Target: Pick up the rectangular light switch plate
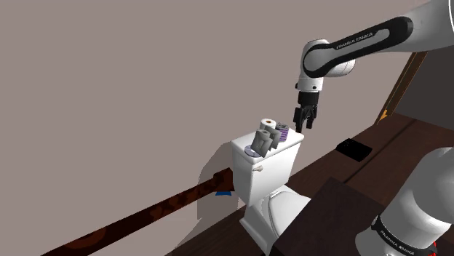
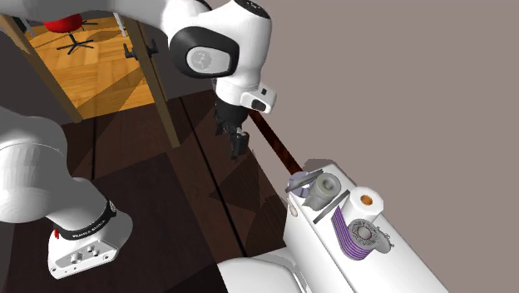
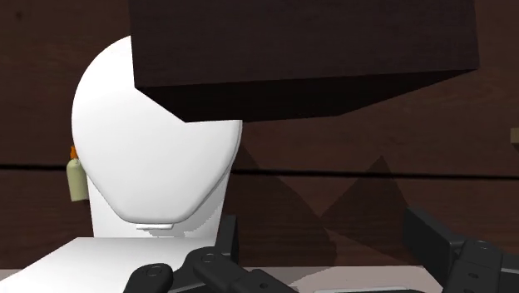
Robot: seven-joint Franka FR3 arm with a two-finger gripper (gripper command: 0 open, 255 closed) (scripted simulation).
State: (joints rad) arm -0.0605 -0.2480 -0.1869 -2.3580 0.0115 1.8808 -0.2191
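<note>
Nothing is lifted yet: the grey rectangular light switch plate [image 1: 261, 139] leans nearly upright on the lid of the white toilet tank [image 1: 251, 171], toward the lid's end at the shoulder view's left, just beside the white paper rolls [image 1: 270, 124] that share the lid. The all-black two-finger gripper [image 1: 305, 120] hangs in the air out past that same end of the tank, apart from the lid, its fingers spread wide with nothing between them. I judge the approach unfinished; what is left is moving in over the tank to the plate, descending around it, closing, and raising it off the tank
</note>
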